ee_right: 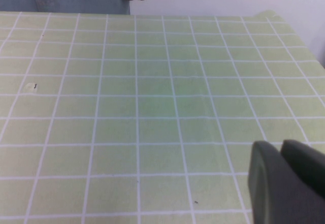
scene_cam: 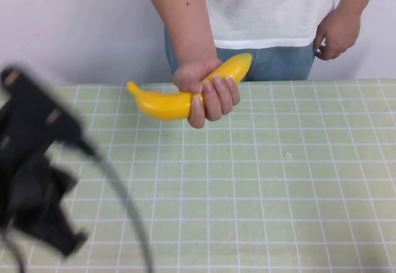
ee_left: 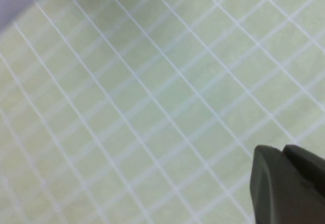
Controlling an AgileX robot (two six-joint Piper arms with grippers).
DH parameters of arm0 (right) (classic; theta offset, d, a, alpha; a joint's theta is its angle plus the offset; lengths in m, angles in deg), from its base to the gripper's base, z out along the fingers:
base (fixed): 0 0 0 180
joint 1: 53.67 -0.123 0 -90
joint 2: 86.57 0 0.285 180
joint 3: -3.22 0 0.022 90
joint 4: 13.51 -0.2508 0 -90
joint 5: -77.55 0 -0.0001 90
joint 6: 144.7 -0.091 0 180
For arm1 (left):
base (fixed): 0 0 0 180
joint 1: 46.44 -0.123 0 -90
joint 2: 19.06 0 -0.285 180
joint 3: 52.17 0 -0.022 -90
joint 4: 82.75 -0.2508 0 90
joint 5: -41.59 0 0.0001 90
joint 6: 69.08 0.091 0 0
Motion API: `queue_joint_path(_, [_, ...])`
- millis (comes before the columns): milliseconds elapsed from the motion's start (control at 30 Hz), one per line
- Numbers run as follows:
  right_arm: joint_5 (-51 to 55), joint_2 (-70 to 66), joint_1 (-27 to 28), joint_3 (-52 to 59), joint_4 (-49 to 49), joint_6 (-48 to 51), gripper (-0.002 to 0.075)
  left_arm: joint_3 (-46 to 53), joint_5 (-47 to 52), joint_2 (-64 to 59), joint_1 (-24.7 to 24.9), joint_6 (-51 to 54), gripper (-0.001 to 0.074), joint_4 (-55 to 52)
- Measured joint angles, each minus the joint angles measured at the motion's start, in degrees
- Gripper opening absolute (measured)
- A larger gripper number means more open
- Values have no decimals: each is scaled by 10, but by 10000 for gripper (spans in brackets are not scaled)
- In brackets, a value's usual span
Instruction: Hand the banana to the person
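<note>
we see the banana gripped in the person's hand, fingers wrapped round its middle, held just above the far edge of the worktop, its ends sticking out on either side of the fist. the person stands behind the worktop in a white t-shirt and jeans, the other arm hanging down by the hip. our left hand shows as a dark blurred mass low over the near left part of the worktop, well apart from the banana; we cannot tell whether it is apart or together. our right hand sits over bare green-checked cloth on the right side, nothing in it, and there too we cannot tell its state.
</note>
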Motion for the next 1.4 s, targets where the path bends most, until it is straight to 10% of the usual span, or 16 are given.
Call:
queue_joint_path(933, [0,0,0,0,0,0,-8,180,-53,283,-7,-72,-2,35])
queue_joint_path(1400, [0,0,0,0,0,0,-7,453,-431,479,-336,32,-3,186])
